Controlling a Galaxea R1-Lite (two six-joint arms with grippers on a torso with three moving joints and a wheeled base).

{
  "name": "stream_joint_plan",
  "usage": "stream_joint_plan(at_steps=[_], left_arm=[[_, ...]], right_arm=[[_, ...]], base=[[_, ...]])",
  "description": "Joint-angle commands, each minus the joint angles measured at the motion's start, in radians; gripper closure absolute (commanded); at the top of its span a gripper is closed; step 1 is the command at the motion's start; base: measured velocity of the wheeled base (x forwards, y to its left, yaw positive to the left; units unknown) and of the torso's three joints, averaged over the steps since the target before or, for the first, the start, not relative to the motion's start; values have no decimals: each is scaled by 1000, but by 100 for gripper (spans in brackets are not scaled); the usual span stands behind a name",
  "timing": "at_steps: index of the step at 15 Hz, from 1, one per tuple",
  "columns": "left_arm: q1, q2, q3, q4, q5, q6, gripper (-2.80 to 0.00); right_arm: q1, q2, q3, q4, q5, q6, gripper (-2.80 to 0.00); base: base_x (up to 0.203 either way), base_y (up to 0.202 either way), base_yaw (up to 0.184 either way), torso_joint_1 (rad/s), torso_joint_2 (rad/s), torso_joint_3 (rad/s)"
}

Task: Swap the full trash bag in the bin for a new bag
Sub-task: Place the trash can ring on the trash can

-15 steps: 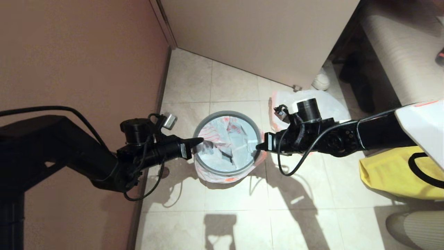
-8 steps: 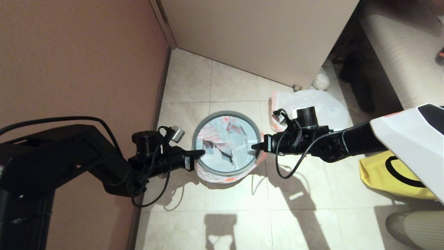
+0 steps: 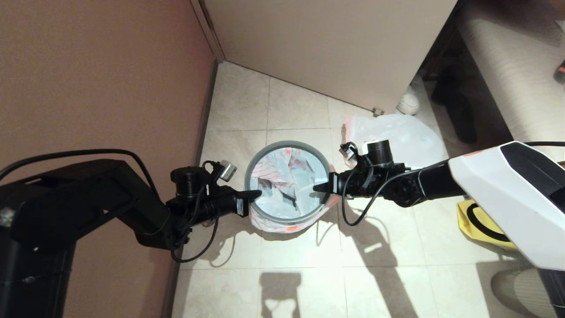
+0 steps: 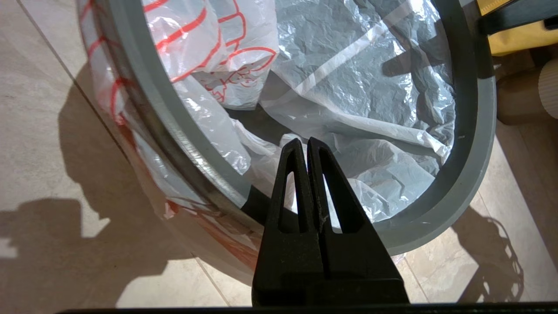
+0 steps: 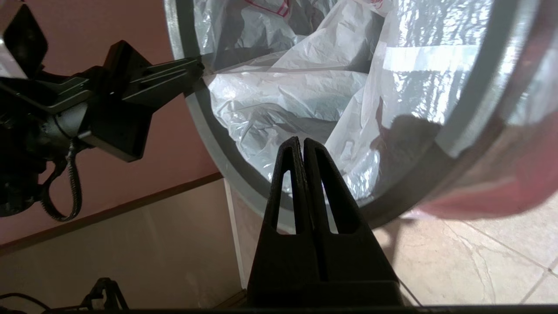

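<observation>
The bin, ringed by a thin grey hoop [image 3: 287, 143], stands on the tiled floor in the middle of the head view. The new bag [image 3: 282, 172], white with red print, lines its inside, and its hem hangs down outside the hoop. My left gripper [image 3: 258, 193] is shut and empty, its tip over the hoop's left edge [image 4: 130, 87]. Opposite it, my right gripper [image 3: 315, 187] is also shut and empty, its tip just inside the right edge [image 5: 209, 126]. The full trash bag [image 3: 410, 134], plain white, lies on the floor behind the right arm.
A brown wall [image 3: 101, 79] runs close along the left of the bin and a beige cabinet door [image 3: 331, 48] stands behind it. A yellow fabric bag [image 3: 481, 218] sits at the right. Dark shoes [image 3: 454, 110] and a white round object [image 3: 408, 104] lie at the back.
The right gripper has moved slightly left, its tip going from the hoop's right edge to just inside it. The left arm dropped slightly, its tip staying at the left edge. Both stayed shut.
</observation>
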Motion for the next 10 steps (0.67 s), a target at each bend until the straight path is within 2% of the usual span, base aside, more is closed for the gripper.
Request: stream_joint_plan(at_steps=[1,4,10], left_arm=[[0,13,-12,-6,-1,-1,0],[0,13,-15,-6,-1,-1,0],[0,33,-27,-6,13,-1,0]], right_arm=[[7,75,-46,1,3,2,0],[3,143,-127,33,3,12,0],[0,157,-156,39,2,13,0]], base=[[0,0,0,0,0,0],[0,0,0,0,0,0],[0,0,0,0,0,0]])
